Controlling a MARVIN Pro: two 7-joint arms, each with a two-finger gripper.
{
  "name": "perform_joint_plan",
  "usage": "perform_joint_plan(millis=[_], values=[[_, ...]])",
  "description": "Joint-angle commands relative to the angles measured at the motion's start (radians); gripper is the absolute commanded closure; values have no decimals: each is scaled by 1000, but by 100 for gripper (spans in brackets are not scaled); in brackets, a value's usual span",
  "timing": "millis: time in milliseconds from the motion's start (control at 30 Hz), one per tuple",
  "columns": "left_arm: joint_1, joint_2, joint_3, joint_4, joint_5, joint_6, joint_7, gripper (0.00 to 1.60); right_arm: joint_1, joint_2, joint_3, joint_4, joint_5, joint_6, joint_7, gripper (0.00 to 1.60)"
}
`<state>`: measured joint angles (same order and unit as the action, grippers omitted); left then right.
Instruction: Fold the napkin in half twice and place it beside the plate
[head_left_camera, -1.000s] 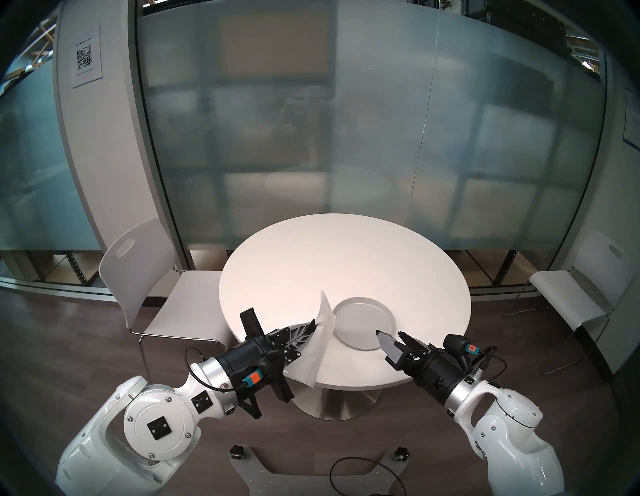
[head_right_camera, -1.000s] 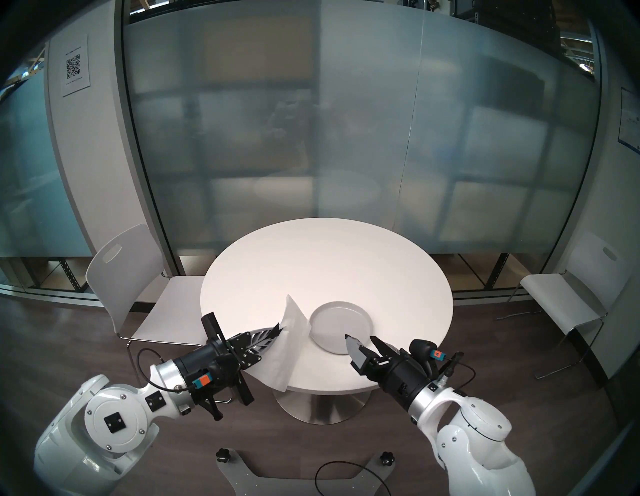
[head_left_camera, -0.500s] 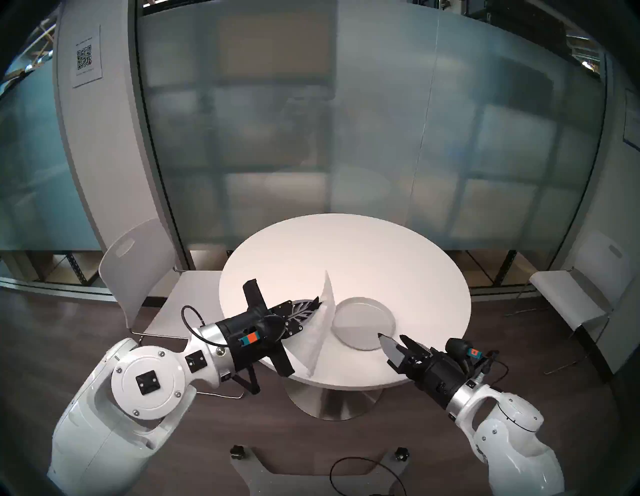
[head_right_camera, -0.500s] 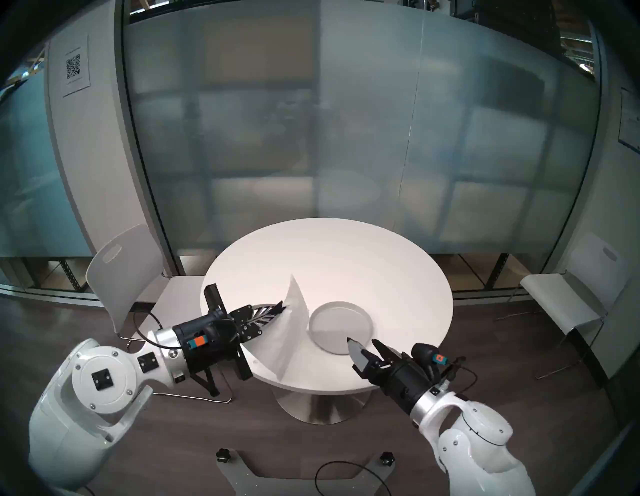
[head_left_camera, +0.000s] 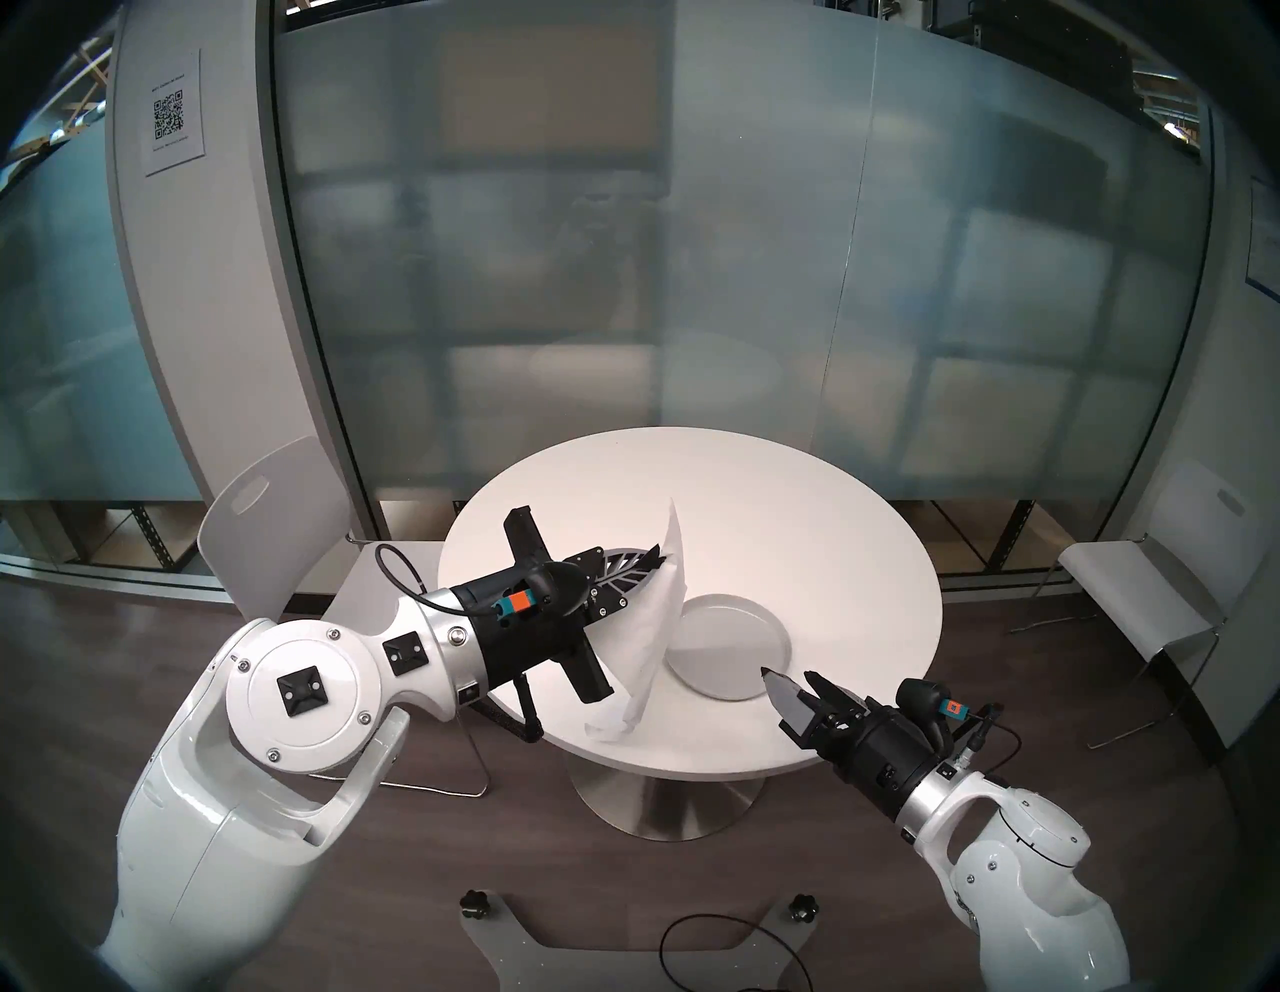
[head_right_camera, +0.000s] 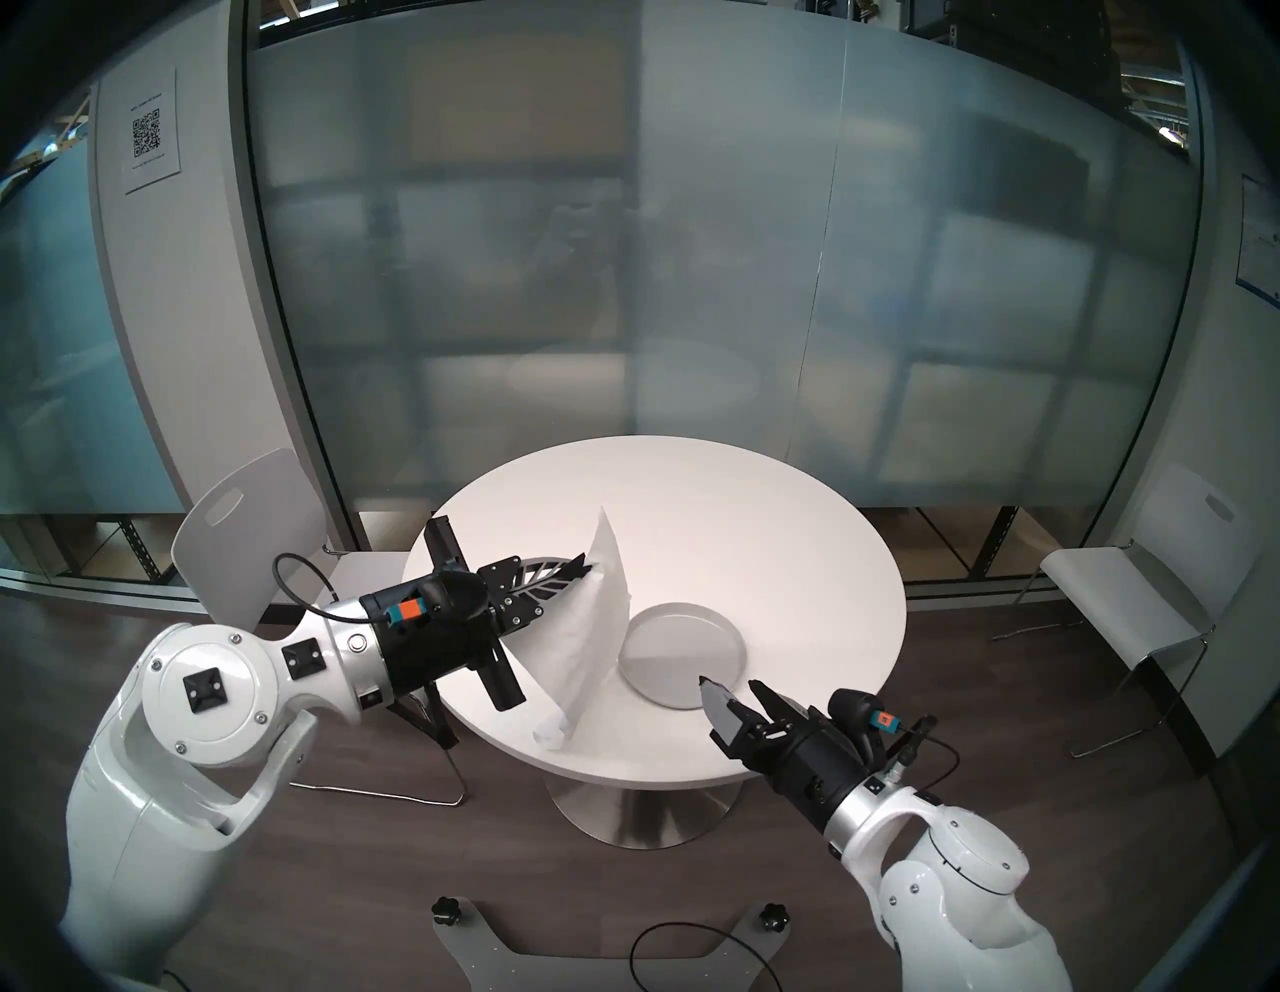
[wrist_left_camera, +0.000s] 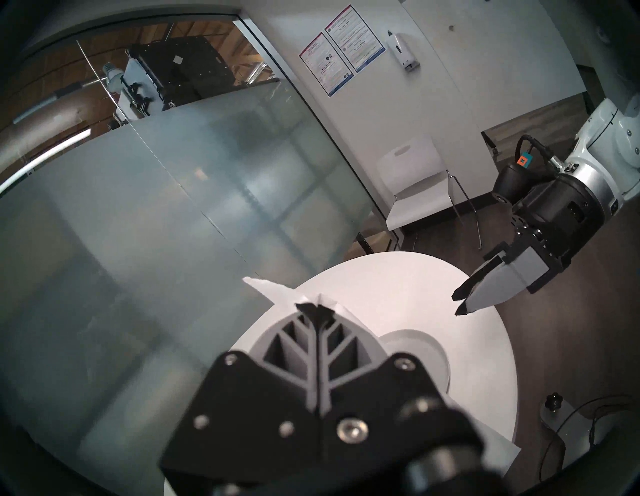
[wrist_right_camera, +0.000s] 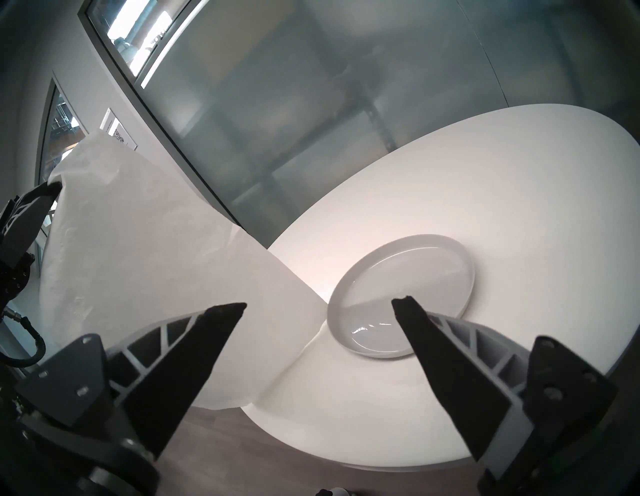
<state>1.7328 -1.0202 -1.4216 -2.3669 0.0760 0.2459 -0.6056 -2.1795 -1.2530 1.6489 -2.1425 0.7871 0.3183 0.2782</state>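
Observation:
The napkin (head_left_camera: 654, 623) is a thin white sheet held up by one upper corner, draping down to a curled lower end on the round white table (head_left_camera: 762, 512). My left gripper (head_left_camera: 658, 552) is shut on that corner, above the table's left half. The light-grey plate (head_left_camera: 727, 644) lies just right of the hanging napkin, which hides its left rim. Over the plate's near edge, my right gripper (head_left_camera: 786, 673) stands open and empty. The wrist views show the same: the pinched napkin (wrist_left_camera: 273, 289) in the left gripper (wrist_left_camera: 315, 308), and the napkin (wrist_right_camera: 138, 242) and plate (wrist_right_camera: 408, 277) beyond the right gripper (wrist_right_camera: 318, 302).
A white chair (head_left_camera: 277, 554) stands left of the table and another chair (head_left_camera: 1143, 589) to the right. A frosted glass wall (head_left_camera: 692, 277) runs behind. The table's near edge (head_left_camera: 692, 772) lies close below the napkin's lower end.
My left arm has risen and moved away from me and rightward with the napkin. The napkin's lower end came up off the table's near edge onto the tabletop. The right gripper barely moved.

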Motion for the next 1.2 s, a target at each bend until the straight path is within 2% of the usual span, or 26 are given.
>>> perform_joint_plan(millis=[0,400,667,933,1167], values=[[-96,-27,5,18,4,16,10,160,7,-3,-1,-19,4,-5,5,0],[-121,0,-3,126,40,4,4,160,13,-2,3,-17,6,4,6,0],[-123,25,-60,150,23,-9,-16,160,29,0,-1,-10,7,16,4,0],[-90,49,-119,159,6,-14,-40,160,43,-1,-5,0,4,25,4,0],[-67,62,-139,181,4,-26,-61,160,50,-4,-6,3,3,30,3,0]])
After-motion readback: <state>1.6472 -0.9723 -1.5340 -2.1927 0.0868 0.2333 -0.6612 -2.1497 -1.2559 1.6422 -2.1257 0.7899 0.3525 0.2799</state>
